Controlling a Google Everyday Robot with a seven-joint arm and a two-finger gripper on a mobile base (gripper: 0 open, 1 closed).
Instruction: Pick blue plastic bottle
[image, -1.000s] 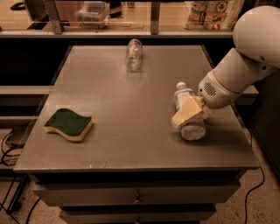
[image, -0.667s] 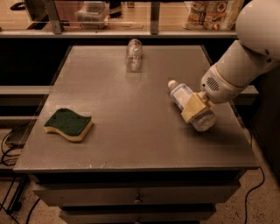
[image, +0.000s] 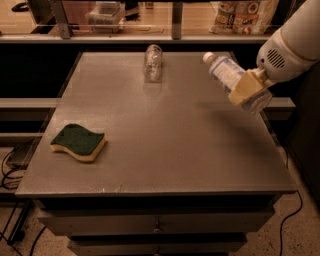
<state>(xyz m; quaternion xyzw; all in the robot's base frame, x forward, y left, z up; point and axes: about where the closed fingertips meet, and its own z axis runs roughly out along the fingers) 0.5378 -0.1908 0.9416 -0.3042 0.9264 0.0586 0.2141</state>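
The blue plastic bottle (image: 224, 71), translucent with a white cap and a pale blue-and-white label, hangs tilted in the air above the table's right side, cap pointing up and left. My gripper (image: 244, 90) is shut on its lower half, with a cream-coloured finger (image: 242, 88) across the body. The white arm reaches in from the upper right.
A smaller clear unlabelled bottle (image: 153, 62) lies at the far middle of the grey table (image: 160, 145). A green-topped yellow sponge (image: 78, 142) lies at the front left. A shelf with packages (image: 245, 11) runs behind the table. Drawers sit below the table's front edge.
The gripper has lifted the blue plastic bottle off the table and carried it up and to the right. The bottle now hangs in the air.
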